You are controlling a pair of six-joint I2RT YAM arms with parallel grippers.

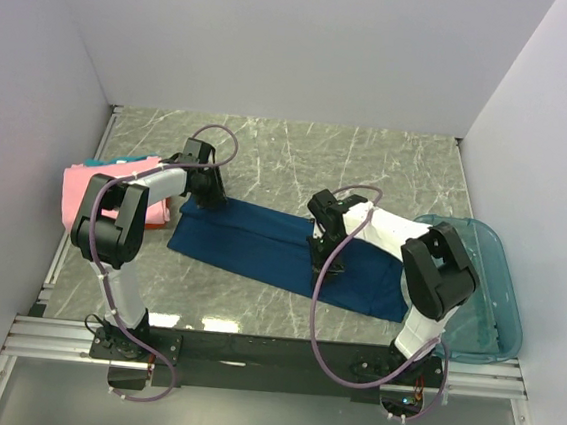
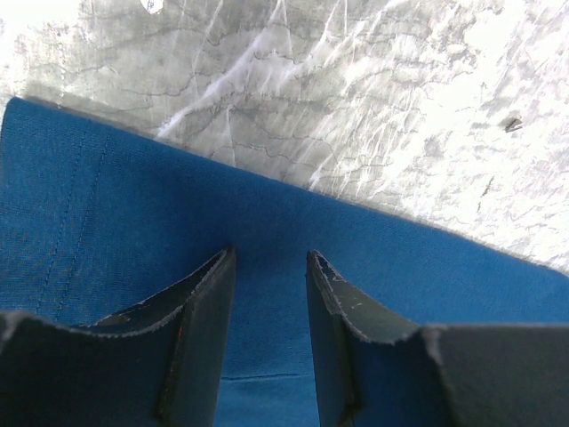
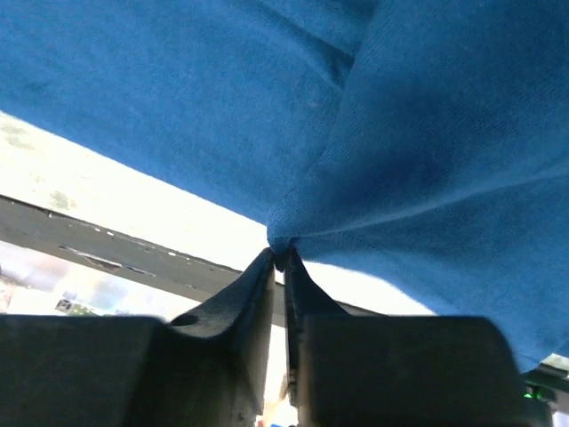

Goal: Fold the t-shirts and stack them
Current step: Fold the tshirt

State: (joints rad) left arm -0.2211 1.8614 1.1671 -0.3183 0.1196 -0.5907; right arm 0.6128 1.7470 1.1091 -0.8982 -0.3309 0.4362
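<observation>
Lying across the middle of the counter [image 1: 299, 154], the navy-blue t-shirt [image 1: 260, 245] ran as a long band from far left to near right, with a crease along its length and a wider part at its right end. The right fingers [image 3: 240, 311] were at its near edge, right of centre, and were almost closed, with only a slit between them. They pinched a small gathered fold of the blue cloth at their tips. In the right wrist view the cloth fanned out and away from that pinch in taut creases.

The left fingers [image 2: 200, 329] stood at the shirt's far left corner. They were partly open and held nothing; the flat blue cloth showed in the gap between them, and its far hem crossed just beyond their tips against the pale marbled counter.

Left of the navy shirt, beside the left arm, lay a pink t-shirt [image 1: 85, 188], folded, with a sliver of teal cloth at its far edge. At the right wall a translucent teal tub [image 1: 497, 293] sat on the counter, close beside the navy shirt's right end.
</observation>
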